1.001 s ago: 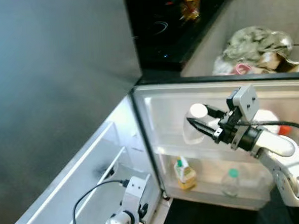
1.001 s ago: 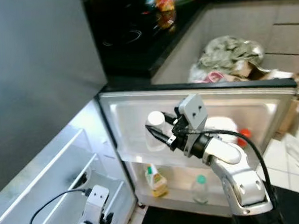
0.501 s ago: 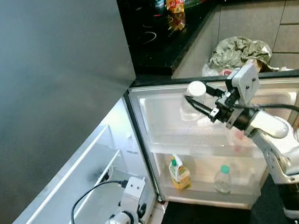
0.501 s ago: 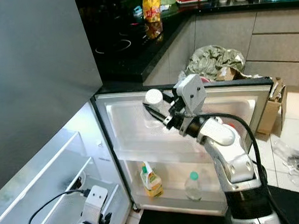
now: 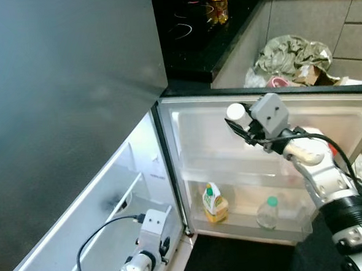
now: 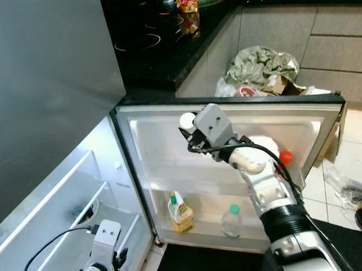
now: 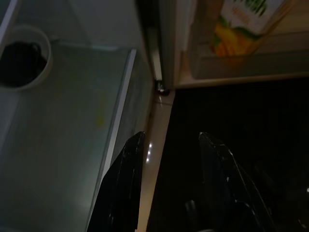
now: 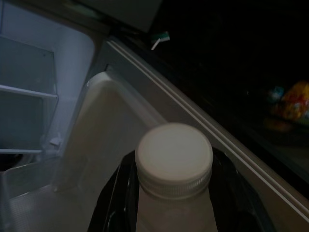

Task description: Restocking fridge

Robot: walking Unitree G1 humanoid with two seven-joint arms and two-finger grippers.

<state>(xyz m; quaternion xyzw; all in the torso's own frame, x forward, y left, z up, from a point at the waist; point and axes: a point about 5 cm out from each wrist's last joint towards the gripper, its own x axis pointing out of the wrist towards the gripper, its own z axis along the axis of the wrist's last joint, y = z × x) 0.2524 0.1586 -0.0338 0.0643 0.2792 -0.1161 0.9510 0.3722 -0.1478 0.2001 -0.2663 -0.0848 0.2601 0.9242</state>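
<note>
My right gripper (image 5: 244, 130) is shut on a white bottle with a white screw cap (image 5: 235, 112), held upright against the upper part of the open fridge door (image 5: 200, 140). In the right wrist view the cap (image 8: 174, 158) sits between the black fingers (image 8: 112, 203). A juice carton (image 5: 213, 202) and a green-capped clear bottle (image 5: 268, 211) stand on the door's bottom shelf. A red-capped item (image 6: 285, 158) shows behind my right arm. My left gripper (image 7: 170, 139) hangs open low by the fridge's foot.
The lit fridge interior (image 5: 120, 200) with its clear shelves lies to the left. The grey upper door (image 5: 62, 106) looms above it. A black counter with a cooktop (image 5: 193, 30) is behind the door. Crumpled bags (image 5: 293, 55) and a cardboard box (image 6: 332, 148) lie beyond.
My right gripper has moved the bottle a short way at about the same height, and the wrist has turned. The head view has shifted. The left arm stays idle.
</note>
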